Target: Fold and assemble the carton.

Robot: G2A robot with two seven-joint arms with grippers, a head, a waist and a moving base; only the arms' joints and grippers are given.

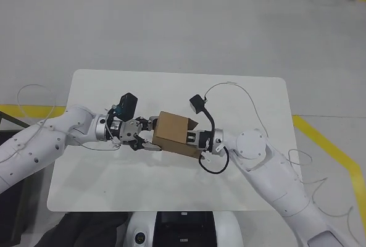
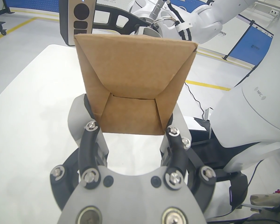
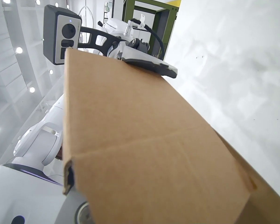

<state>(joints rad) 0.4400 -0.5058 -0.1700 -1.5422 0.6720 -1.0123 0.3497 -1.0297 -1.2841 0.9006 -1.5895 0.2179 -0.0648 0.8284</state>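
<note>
Left claw (image 2: 131, 120) clamps carton (image 2: 135, 71) end | right claw (image 1: 195, 139) opposite end | above table (image 1: 170, 86)

Right wrist view: carton (image 3: 140, 129) runs off the bottom and right edges and covers nearly all of the right gripper (image 1: 200, 141), so its hold can't be judged. Left wrist view: carton blocks its own far end and much of the right arm's wrist (image 2: 154, 22) behind it, and the left gripper (image 2: 130, 122) fingertips (image 2: 78, 117) sit partly behind the carton's side walls. From above, the carton's underside and any contact with the table (image 1: 170, 179) can't be told.
</note>
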